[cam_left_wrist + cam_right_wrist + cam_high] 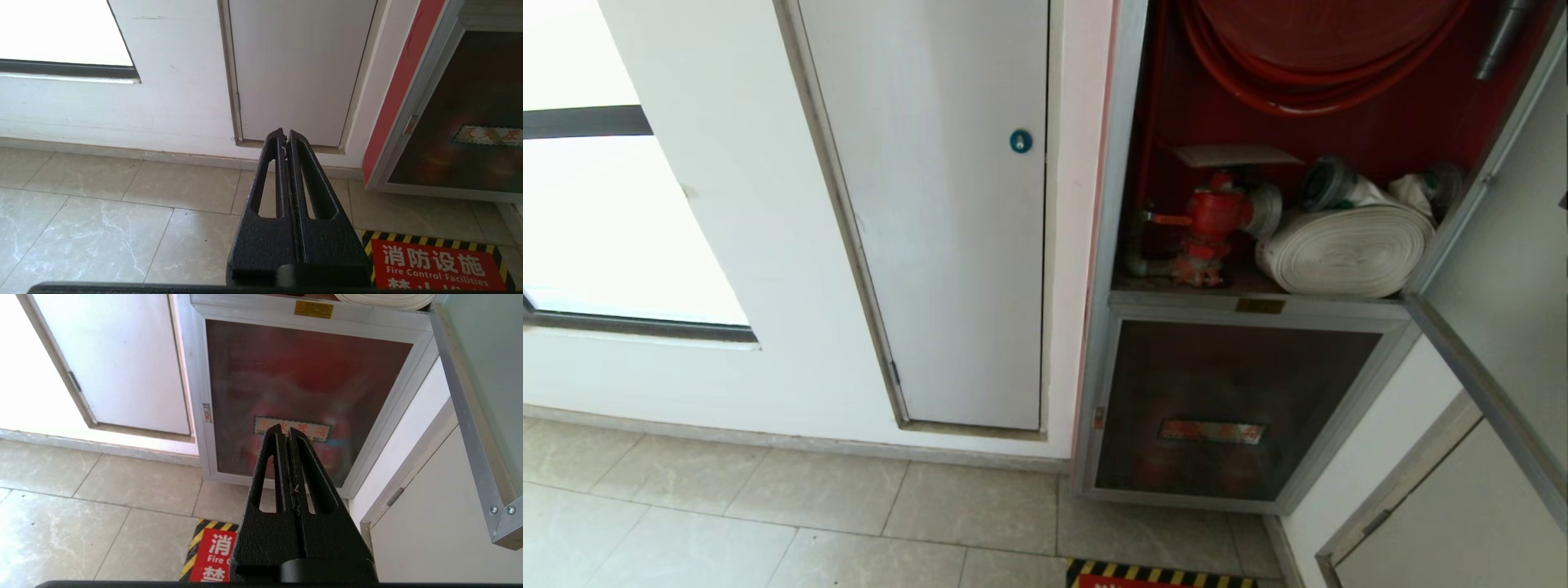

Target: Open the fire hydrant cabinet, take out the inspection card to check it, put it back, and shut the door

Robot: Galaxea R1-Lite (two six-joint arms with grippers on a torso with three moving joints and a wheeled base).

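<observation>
Window (613, 212) brightness fills the far left of the head view, then a white wall, then a white panel door (947, 245) with a blue lock (1020, 141). Right of that stands the cabinet (1104, 269), its long axis upright, its front facing the robot. Its upper bay lies open — red interior, a red hose reel (1307, 57) cut off at the top, a red valve (1209, 224) and a rolled white hose (1343, 249) on the shelf. Below sits the smaller dark glass panel (1225, 408), closed. The door (1503, 269) is swung out to the right, seen nearly edge-on and cut off by the frame, so its face is hard to read. A pale flat card can be made out above the red valve.

Neither arm shows in the head view; only the wrist views give them. The left gripper (286, 136) hangs low over the floor tiles, fingers pressed together and empty, pointing at the foot of the panel door. The right gripper (284, 432) is likewise closed on nothing, aimed at the lower glass panel — here the door's bottom corner (500, 522) with two screws appears. A red floor sign (433, 265) with a striped border lies before the cabinet, most legible from the left wrist.
</observation>
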